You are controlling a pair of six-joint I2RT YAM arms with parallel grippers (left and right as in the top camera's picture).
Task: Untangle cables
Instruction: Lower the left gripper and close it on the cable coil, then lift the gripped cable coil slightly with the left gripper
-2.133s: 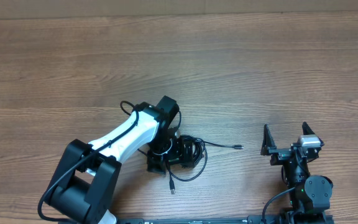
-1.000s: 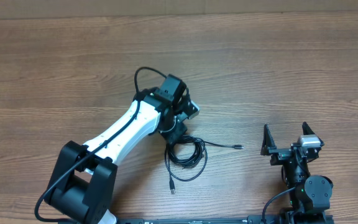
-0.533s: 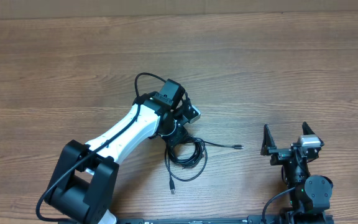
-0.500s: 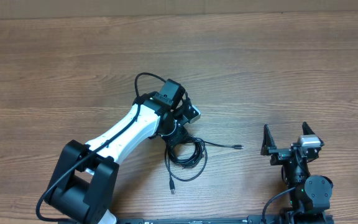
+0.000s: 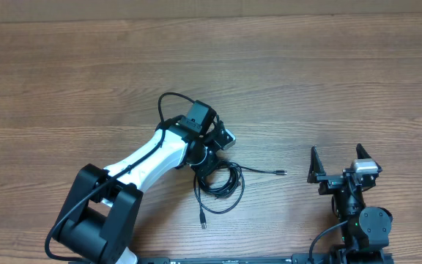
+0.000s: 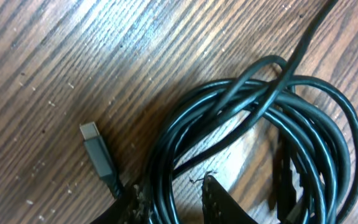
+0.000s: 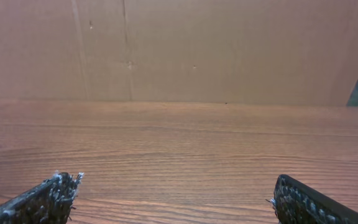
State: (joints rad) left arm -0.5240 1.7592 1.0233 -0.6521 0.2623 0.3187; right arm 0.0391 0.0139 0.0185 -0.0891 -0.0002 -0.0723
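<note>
The cables (image 5: pixel 224 182) lie as one black coiled bundle on the wooden table, just right of the left arm. One loose end with a plug (image 5: pixel 202 218) trails toward the near edge, and another thin end (image 5: pixel 281 173) points right. My left gripper (image 5: pixel 205 161) sits low over the bundle's upper left part. In the left wrist view the coil (image 6: pixel 260 124) fills the frame, with a silver-tipped plug (image 6: pixel 95 146) at its left. Strands run between the narrowly parted jaws of the left gripper (image 6: pixel 169 202), with wood showing beside the right finger. My right gripper (image 5: pixel 337 166) (image 7: pixel 176 193) rests wide open and has nothing in it.
The brown wooden table (image 5: pixel 306 73) stretches all around. A cardboard wall (image 7: pixel 179 50) stands behind it. The left arm's own thicker cable (image 5: pixel 168 101) loops up beside its wrist. The right arm's base (image 5: pixel 365 224) sits at the near right edge.
The left gripper has shifted slightly toward the far side, down onto the coil's upper edge. The bundle and the right arm have not moved.
</note>
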